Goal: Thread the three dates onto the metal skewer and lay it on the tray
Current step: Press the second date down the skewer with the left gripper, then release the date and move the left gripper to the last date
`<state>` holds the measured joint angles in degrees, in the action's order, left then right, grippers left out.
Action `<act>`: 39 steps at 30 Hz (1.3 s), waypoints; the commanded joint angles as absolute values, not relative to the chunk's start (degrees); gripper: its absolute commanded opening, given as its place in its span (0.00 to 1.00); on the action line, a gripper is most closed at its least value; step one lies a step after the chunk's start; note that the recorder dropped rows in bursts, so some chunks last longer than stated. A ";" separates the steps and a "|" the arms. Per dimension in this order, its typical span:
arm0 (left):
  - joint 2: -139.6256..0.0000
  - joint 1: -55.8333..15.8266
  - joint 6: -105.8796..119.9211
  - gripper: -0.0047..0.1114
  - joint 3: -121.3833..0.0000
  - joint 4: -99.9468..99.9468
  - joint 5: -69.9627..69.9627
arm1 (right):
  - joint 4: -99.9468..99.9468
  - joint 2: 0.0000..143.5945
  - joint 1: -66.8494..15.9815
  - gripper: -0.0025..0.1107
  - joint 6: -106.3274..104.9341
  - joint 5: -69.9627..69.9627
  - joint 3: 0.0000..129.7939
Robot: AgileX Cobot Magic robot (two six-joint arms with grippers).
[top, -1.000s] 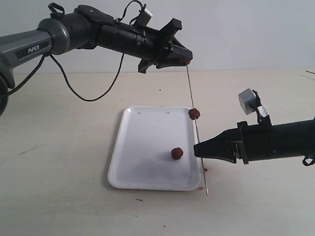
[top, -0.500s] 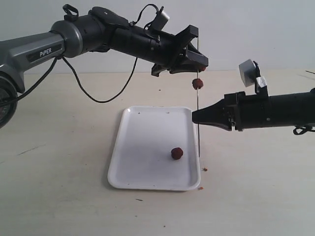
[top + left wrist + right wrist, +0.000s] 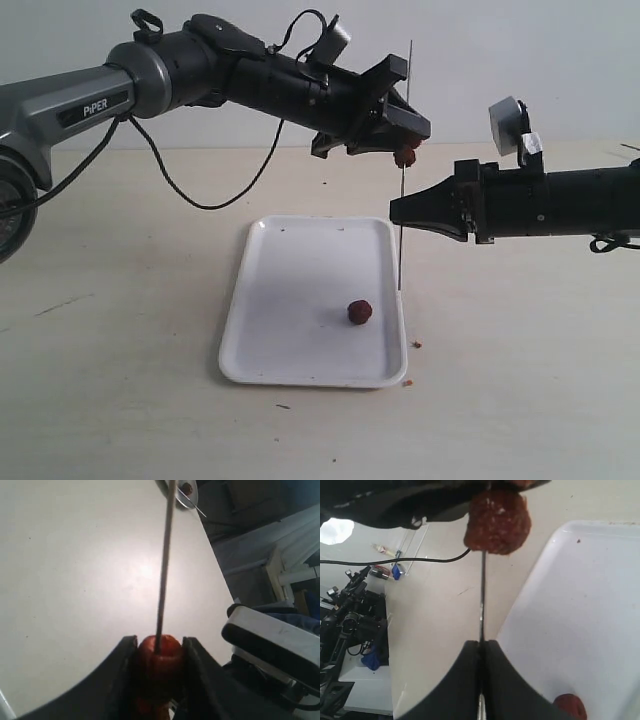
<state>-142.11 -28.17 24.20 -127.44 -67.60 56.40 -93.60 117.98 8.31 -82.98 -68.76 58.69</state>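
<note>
Left wrist view: left gripper fingers sit either side of a date that fills the gap. Can't tell if they're squeezing it or just bracketing it. The metal skewer runs through that date and off toward the top of frame. There's a second reddish lump right behind the first, low in frame, mostly hidden.

Right wrist view: right gripper fingers are pressed together, pinching the skewer dead centre. The skewered date is further up the rod, at top centre, with the edge of another date touching it at the very top. The tray fills the right side, with the loose third date on it at the bottom edge.

Exterior view:
- The left gripper is at upper centre and the right gripper comes in from the right, below it.
- The skewer is near upright. Its top pokes above the left gripper and its lower tip hangs at the tray's right rim; contact unclear.
- Two dates are on the rod, stacked and touching, at the left fingers.
- The third date lies loose on the tray, lower right of its floor.
- The tray is flat on the table, centre frame.
- A few brown crumbs lie on the table just right of the tray.
</note>
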 commanded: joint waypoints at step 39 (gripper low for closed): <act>-140.38 -44.89 6.79 0.42 -126.61 -2.81 69.96 | -94.17 117.41 19.95 0.02 -85.45 -62.20 59.22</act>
